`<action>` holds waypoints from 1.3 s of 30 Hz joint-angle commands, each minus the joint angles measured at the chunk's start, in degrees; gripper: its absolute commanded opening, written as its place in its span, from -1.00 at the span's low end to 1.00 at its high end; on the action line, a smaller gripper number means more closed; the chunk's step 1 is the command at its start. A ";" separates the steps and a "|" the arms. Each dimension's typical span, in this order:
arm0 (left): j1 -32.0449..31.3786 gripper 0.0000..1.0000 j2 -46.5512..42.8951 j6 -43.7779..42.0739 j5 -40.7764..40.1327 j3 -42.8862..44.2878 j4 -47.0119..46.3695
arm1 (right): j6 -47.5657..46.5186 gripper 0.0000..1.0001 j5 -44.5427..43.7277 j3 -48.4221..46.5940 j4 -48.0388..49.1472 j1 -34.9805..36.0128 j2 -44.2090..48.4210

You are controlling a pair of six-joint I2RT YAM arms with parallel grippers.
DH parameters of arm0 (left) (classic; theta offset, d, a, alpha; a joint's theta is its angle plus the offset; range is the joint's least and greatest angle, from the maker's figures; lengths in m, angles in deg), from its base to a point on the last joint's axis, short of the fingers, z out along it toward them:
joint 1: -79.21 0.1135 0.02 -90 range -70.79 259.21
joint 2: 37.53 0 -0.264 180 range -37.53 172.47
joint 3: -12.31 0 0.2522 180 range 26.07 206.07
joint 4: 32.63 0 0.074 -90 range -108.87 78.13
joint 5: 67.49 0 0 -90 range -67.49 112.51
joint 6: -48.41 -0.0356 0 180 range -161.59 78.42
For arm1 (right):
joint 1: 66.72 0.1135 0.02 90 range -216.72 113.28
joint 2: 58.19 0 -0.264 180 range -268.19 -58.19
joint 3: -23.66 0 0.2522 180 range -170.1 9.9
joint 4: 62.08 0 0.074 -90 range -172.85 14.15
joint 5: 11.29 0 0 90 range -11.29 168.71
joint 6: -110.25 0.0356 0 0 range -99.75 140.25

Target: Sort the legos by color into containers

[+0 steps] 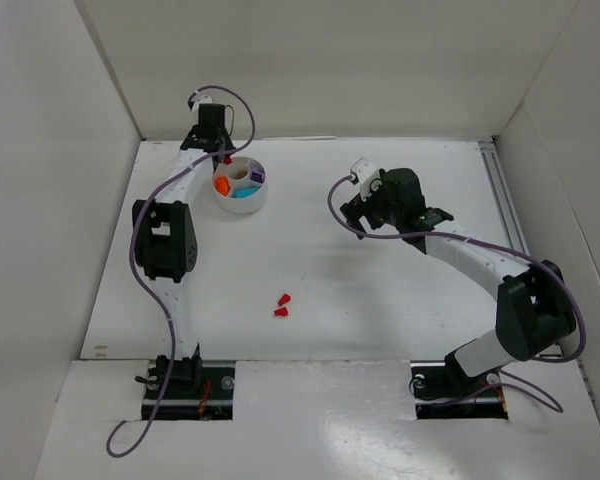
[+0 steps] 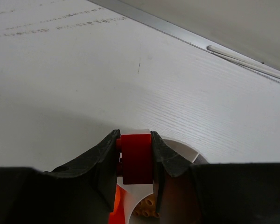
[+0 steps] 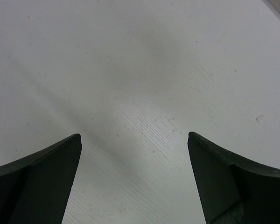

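Observation:
My left gripper [image 1: 225,159] is shut on a red lego [image 2: 137,157] and holds it over the far rim of the white round dish [image 1: 256,201]. The dish holds orange [image 1: 221,185], purple [image 1: 257,177] and teal [image 1: 245,192] legos; in the left wrist view a brown-orange studded piece [image 2: 149,210] and an orange piece [image 2: 115,205] show below the fingers. Two red legos [image 1: 282,305] lie on the table in the middle, nearer the front. My right gripper [image 3: 134,140] is open and empty above bare table, right of the dish.
White walls enclose the table on three sides. A metal rail [image 1: 500,195] runs along the right edge. The left arm's elbow [image 1: 163,240] stands over the left part of the table.

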 commanded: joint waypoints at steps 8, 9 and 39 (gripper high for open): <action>-0.33 -0.95 -7.44 -0.45 -1.95 -7.39 1.80 | -0.92 0.99 2.75 -1.56 1.24 -0.18 -0.31; -0.34 -0.95 -7.45 -1.06 -1.94 -7.92 1.79 | -0.93 0.99 2.75 -1.56 1.24 -0.18 -0.31; -0.34 -0.14 -22.47 -4.33 3.77 -19.95 -2.25 | -6.63 0.99 4.17 1.34 1.24 5.17 5.39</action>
